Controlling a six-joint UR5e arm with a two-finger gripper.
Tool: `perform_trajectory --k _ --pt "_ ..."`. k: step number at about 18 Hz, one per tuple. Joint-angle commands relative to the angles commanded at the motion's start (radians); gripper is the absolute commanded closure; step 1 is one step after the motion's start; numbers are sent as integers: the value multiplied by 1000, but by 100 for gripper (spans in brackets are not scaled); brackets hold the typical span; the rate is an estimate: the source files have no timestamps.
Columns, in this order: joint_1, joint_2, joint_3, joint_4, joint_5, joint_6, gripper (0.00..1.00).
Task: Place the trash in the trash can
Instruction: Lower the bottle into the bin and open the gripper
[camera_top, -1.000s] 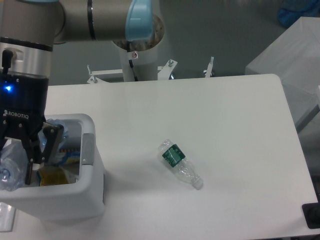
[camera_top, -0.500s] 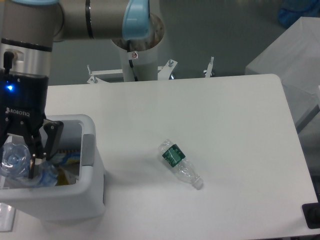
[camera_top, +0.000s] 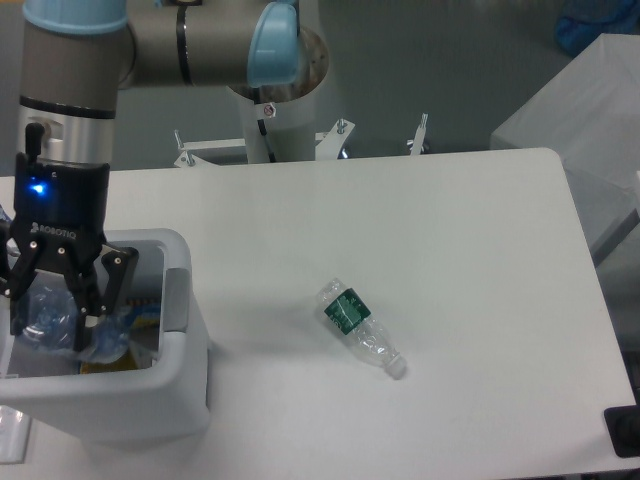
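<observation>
Hanging over the open mouth of the trash can (camera_top: 180, 400), the tool (camera_top: 48, 320) points down at a slant with its dark fingers (camera_top: 112, 285) spread apart, one at either side of a crushed clear bottle (camera_top: 45, 310). The longer bottle lies between and just under those fingers, inside the bin near its left wall, and blue from its label seems to show at the lower right of the fingers, though the clear plastic blurs into the clutter there. Whether the fingers touch the bottle or have let go of it cannot be told from this angle; they look parted rather than pressed in. A blue light glows on the black wrist body above the tool. The bin stands at the front left corner of the white worktop (camera_top: 450, 250), its grey strip (camera_top: 176, 298) on the right rim, with something yellow low inside it. The shorter bottle with the green label (camera_top: 360, 328) lies on its side on the bare worktop, well apart from the bin to its right, cap end pointing toward the front right.
</observation>
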Motion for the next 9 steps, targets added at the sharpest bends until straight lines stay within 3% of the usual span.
perform_trajectory --k 6,7,9 --pt "-3 11 -75 0 0 5 32" --pt "-3 9 -78 0 0 5 29" --pt "-3 11 -72 2 0 2 9"
